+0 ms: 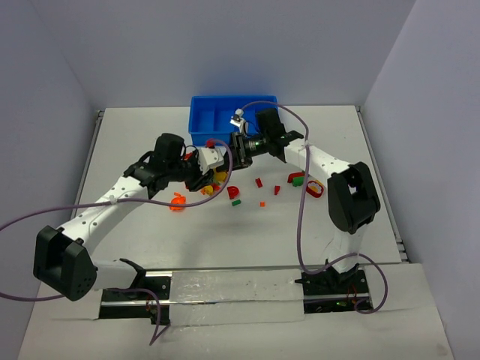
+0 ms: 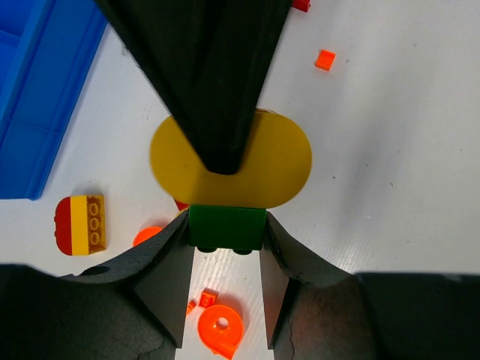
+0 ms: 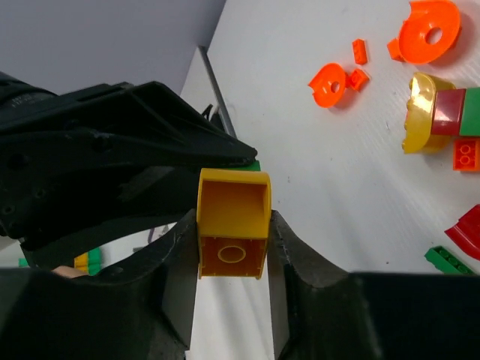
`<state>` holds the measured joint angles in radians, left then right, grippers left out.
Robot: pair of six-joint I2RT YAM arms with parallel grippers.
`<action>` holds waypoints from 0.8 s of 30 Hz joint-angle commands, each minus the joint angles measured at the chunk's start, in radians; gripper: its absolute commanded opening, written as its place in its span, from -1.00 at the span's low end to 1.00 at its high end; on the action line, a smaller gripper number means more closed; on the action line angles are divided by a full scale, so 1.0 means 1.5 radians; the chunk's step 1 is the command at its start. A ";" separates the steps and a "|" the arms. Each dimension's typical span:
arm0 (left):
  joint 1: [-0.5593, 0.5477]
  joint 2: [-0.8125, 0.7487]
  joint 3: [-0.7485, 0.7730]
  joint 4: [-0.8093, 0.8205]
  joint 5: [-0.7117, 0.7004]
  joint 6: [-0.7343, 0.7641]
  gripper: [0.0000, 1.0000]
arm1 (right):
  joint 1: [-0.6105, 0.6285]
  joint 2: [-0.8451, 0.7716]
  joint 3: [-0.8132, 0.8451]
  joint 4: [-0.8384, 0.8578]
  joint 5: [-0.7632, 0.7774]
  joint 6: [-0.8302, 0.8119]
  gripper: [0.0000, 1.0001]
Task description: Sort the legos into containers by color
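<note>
My left gripper is shut on a green lego brick that is stuck to a yellow curved lego. My right gripper is shut on that yellow lego from the other side. The two grippers meet above the table in the top view, the left and the right, just in front of the blue tray. Loose legos lie on the table: an orange ring, a red arch and a small green brick.
A red-yellow-brown piece lies near the tray corner. Orange rings and a yellow-red-green cluster lie on the table. Red and green pieces and a red ring sit by the right arm.
</note>
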<state>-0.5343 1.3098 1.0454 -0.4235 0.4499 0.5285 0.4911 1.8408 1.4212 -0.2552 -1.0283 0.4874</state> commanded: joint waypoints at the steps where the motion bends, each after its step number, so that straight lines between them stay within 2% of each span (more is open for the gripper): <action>1: -0.004 -0.002 0.012 0.015 0.007 -0.011 -1.00 | 0.001 -0.005 0.011 0.076 -0.064 0.038 -0.35; 6: -0.003 -0.011 -0.012 0.011 0.005 -0.008 -1.00 | -0.008 -0.014 0.004 0.069 -0.059 0.026 -0.92; 8: -0.003 -0.021 -0.032 0.008 0.000 -0.001 -1.00 | -0.020 -0.029 -0.006 0.056 -0.042 0.013 -1.00; 19: 0.016 -0.057 -0.092 0.008 0.009 -0.001 -1.00 | -0.047 -0.045 -0.020 0.045 -0.037 -0.001 -1.00; 24: 0.052 -0.050 -0.083 0.026 0.007 -0.032 -1.00 | -0.075 -0.049 0.013 0.012 0.017 -0.027 -1.00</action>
<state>-0.4983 1.2549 0.8982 -0.4131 0.4477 0.5238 0.4087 1.8290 1.3896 -0.2139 -1.0511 0.4922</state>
